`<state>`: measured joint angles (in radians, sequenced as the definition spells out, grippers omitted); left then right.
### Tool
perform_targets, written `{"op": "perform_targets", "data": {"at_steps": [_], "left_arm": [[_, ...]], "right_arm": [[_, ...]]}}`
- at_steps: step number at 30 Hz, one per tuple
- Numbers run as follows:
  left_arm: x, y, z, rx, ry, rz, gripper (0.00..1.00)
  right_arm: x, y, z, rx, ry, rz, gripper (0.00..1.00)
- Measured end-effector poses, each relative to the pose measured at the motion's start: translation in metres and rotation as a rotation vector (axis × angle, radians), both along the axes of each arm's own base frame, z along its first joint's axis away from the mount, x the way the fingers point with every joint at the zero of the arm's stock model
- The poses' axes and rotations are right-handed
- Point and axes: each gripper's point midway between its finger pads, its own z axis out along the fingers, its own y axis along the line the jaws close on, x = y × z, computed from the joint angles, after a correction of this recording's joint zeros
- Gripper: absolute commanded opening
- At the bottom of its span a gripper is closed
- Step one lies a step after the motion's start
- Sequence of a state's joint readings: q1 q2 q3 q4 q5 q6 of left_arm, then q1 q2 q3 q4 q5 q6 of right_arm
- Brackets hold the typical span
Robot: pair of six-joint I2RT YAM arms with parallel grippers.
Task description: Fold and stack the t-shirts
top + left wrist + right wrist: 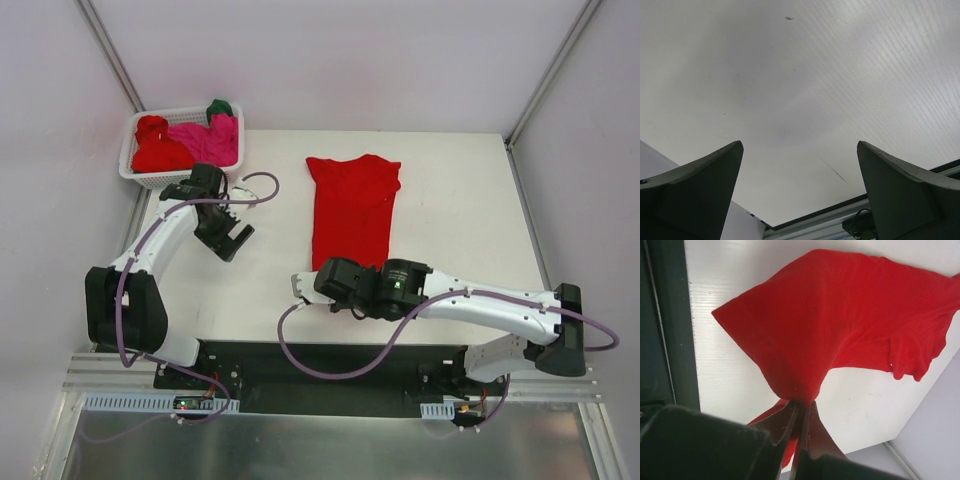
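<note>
Both | left fingers (690, 195) wide apart | right fingers (820, 440) pinching red t-shirt (840, 325)

The spread red t-shirt (352, 205) has short sleeves and lies lengthwise on the counter (450, 200), with its sleeve end farthest from the right claw (801, 410). Its near hem is gathered to a peak and pinched in that claw. Beyond the left claw (232, 240), three shirts are bunched together: a crumpled red t-shirt (158, 148), a pink t-shirt (212, 140) and a green t-shirt (220, 106).
</note>
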<state>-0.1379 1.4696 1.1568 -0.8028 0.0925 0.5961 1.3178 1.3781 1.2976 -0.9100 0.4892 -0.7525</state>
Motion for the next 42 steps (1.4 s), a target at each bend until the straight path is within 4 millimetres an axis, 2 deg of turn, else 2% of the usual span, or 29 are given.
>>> {"op": "perform_targets", "data": {"at_steps": [8, 16, 23, 30, 37, 42], "left_arm": [[0.000, -0.005, 0.000, 0.008, -0.002, -0.031, 0.99], [0.000, -0.004, 0.000, 0.020, -0.004, -0.044, 0.99], [0.000, -0.007, -0.005, 0.029, 0.014, -0.056, 0.99], [0.005, -0.010, -0.010, 0.031, 0.034, -0.062, 0.99], [0.010, -0.011, -0.017, 0.035, 0.061, -0.064, 0.99], [0.018, -0.013, -0.018, 0.036, 0.065, -0.064, 0.99]], "right_arm": [[-0.024, 0.003, -0.003, 0.011, 0.058, 0.057, 0.01], [-0.023, -0.005, -0.007, 0.000, 0.080, 0.047, 0.01], [-0.006, -0.007, -0.017, -0.019, 0.115, 0.025, 0.01], [0.018, 0.009, -0.035, -0.024, 0.165, 0.007, 0.01], [0.052, 0.024, -0.052, -0.019, 0.199, -0.029, 0.01], [0.078, 0.027, -0.061, -0.019, 0.207, -0.060, 0.01]]}}
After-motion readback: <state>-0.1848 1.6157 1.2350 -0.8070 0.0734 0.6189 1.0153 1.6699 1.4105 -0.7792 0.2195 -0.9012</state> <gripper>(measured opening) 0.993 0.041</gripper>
